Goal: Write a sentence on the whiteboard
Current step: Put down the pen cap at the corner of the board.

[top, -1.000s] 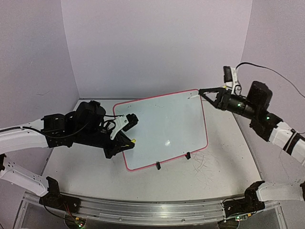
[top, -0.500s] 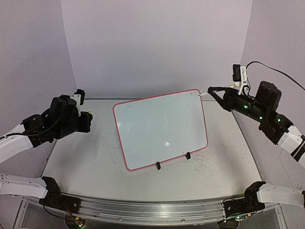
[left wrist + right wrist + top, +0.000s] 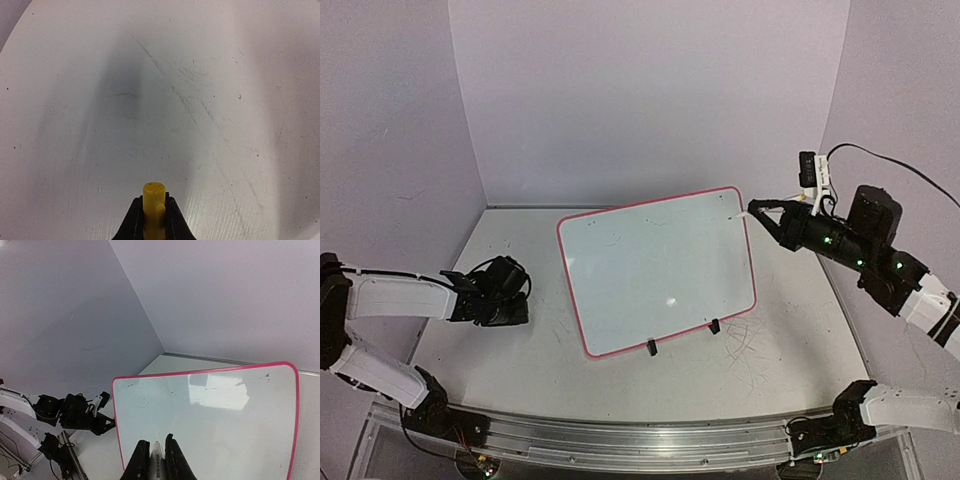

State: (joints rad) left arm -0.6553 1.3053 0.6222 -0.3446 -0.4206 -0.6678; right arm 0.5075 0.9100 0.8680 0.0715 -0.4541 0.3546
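The whiteboard stands tilted on black legs in the middle of the table, with a pink-red rim. Its face shows only a few faint specks, and no yellow sentence is visible. My right gripper is shut on a white marker, whose tip is at the board's upper right corner. In the right wrist view the board fills the area ahead of the gripper. My left gripper rests low over the table left of the board. It is shut on a yellow marker cap.
The scuffed white tabletop has faint grey scribbles, also to the right of the board's legs. Lilac walls enclose the table at the back and on both sides. A metal rail runs along the near edge.
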